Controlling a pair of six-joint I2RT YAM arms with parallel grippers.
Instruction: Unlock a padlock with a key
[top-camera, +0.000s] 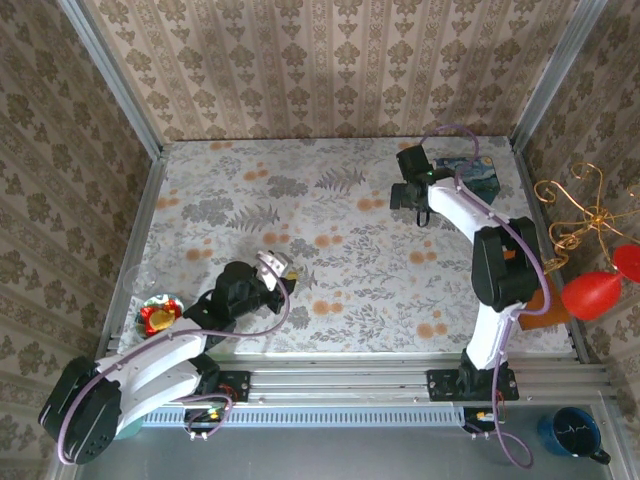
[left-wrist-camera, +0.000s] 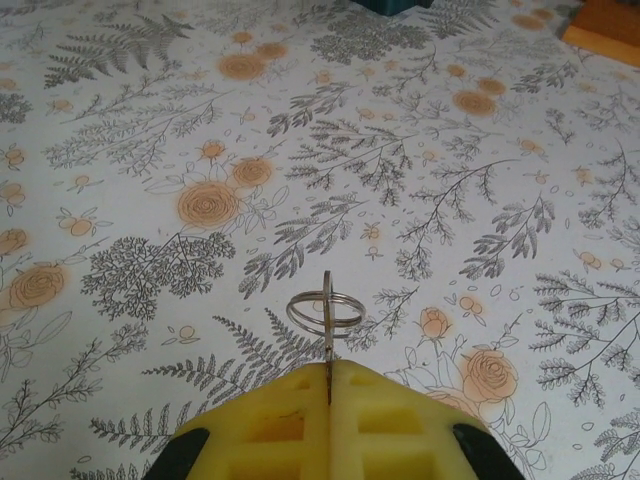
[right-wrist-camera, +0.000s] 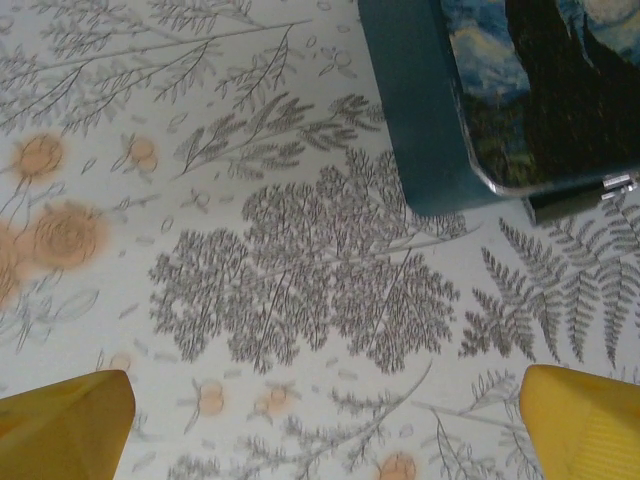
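On a flower-printed table (top-camera: 330, 230), the left gripper (top-camera: 277, 266) is pinching a key (left-wrist-camera: 327, 350) while the right gripper (top-camera: 410, 192) is hanging open beside a blue tin (top-camera: 478, 175).

From above, the left gripper is reaching over the near-left part of the table and the right gripper is hovering at the far right, just beside the tin. Through the left wrist camera, the yellow fingers (left-wrist-camera: 270, 435) are pressing together on the key, which is standing edge-on with its split ring (left-wrist-camera: 325, 310) jutting out above the table. Through the right wrist camera, the right gripper (right-wrist-camera: 325, 405) is holding its fingers well apart and gripping nothing. What appears to be the padlock (right-wrist-camera: 575, 204), a dark sliver with a silvery glint, is lying against the tin's (right-wrist-camera: 420, 110) near corner, partly cut off by the frame edge.
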